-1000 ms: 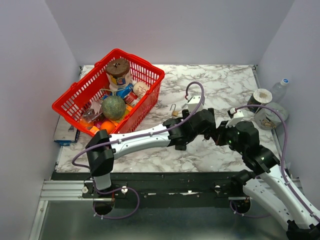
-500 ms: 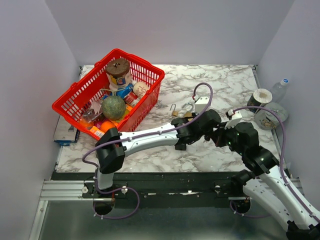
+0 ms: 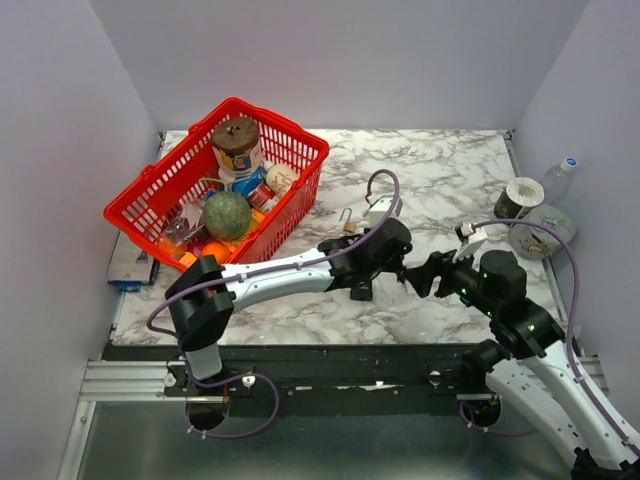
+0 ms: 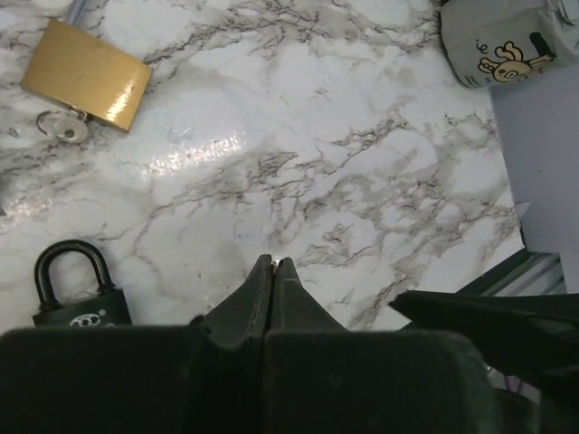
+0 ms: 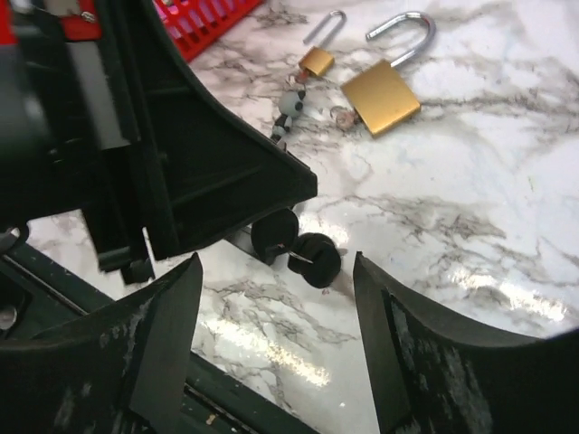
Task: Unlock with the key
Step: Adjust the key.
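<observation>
I judged the job partly done: the brass padlock [image 5: 380, 95] lay near the red basket [image 5: 210, 22], shackle sprung and key [image 4: 65, 129] at its base, the black padlock [image 4: 80, 294] farther from that basket sat closed, my left gripper [image 4: 273, 269] was pinched on the black-headed keys, and my right gripper [image 5: 276, 267] was spread wide.

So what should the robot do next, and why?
Probably pull the right gripper back a little. Its jaws are open with nothing gripped, and it sits close beside the shut left gripper. Backing off would clear the way to the black padlock, which looks locked.
</observation>
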`<state>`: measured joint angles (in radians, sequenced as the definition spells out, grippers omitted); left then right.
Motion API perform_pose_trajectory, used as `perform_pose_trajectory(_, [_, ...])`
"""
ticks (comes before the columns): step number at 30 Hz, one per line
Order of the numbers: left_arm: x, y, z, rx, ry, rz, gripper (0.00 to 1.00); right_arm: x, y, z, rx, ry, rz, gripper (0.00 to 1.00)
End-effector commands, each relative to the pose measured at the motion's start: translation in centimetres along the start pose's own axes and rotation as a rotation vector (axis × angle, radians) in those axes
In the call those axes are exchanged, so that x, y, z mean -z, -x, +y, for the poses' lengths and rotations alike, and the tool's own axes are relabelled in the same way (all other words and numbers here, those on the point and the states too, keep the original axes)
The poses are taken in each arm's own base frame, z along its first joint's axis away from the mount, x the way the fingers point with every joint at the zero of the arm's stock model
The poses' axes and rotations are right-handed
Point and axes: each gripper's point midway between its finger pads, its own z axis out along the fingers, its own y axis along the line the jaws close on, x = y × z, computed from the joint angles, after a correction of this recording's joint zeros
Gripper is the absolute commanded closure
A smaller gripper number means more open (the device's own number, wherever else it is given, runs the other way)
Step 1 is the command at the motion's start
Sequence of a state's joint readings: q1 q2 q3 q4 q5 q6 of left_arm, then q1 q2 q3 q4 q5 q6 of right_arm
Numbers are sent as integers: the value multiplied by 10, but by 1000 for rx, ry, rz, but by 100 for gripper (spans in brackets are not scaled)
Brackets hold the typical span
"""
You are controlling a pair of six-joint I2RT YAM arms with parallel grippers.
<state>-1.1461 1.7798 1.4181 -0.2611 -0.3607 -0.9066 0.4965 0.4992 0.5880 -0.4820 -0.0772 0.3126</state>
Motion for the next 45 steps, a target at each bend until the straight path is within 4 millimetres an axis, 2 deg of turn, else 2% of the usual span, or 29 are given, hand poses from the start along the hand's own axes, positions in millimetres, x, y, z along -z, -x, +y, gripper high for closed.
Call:
perform_pose_trajectory(1, [36, 35, -25, -83, -240, -101, 100, 10, 23, 36, 16, 175, -54, 22])
perform_pose_trajectory(2, [36, 23, -12, -103, -239, -74, 100, 12, 23, 45, 22, 225, -40, 21])
perform_pose_trajectory(3, [42, 32, -21, -99, -302, -110, 100, 14, 27, 51, 28, 254, -41, 20])
perform_pose_trajectory(4, [57, 40, -25, -100, -374, -112, 100, 15, 26, 55, 34, 280, -34, 20])
perform_pose_trajectory(5, [58, 29, -15, -109, -387, -93, 100, 17, 27, 64, 39, 333, -28, 20])
perform_pose_trajectory(7, [80, 43, -25, -103, -488, -143, 100, 19, 27, 73, 42, 387, -28, 20])
perform_pose_trajectory(8, [82, 33, -14, -104, -507, -121, 100, 22, 28, 80, 44, 432, -32, 21])
perform_pose_trajectory(10, [107, 48, -23, -80, -604, -192, 100, 23, 29, 84, 30, 459, -34, 22])
perform_pose_trajectory(11, [110, 40, -17, -69, -634, -169, 100, 26, 32, 90, 33, 494, -44, 23])
perform_pose_trajectory(13, [129, 47, -23, -63, -706, -207, 100, 28, 34, 94, 15, 527, -51, 24])
perform_pose_trajectory(18, [155, 46, -30, -52, -812, -222, 100, 39, 41, 115, 4, 668, -87, 32])
perform_pose_trajectory(22, [171, 49, -35, -33, -871, -244, 100, 36, 37, 122, -47, 721, -67, 42])
perform_pose_trajectory(26, [179, 51, -36, -24, -897, -258, 100, 37, 39, 125, -62, 749, -77, 50])
perform_pose_trajectory(38, [175, 49, -39, -17, -897, -251, 100, 36, 36, 134, -67, 838, -61, 52])
perform_pose_trajectory(43, [169, 49, -39, -15, -879, -249, 100, 33, 34, 130, -48, 805, -64, 53])
perform_pose_trajectory(45, [169, 50, -40, -14, -880, -252, 100, 31, 31, 127, -50, 791, -54, 57])
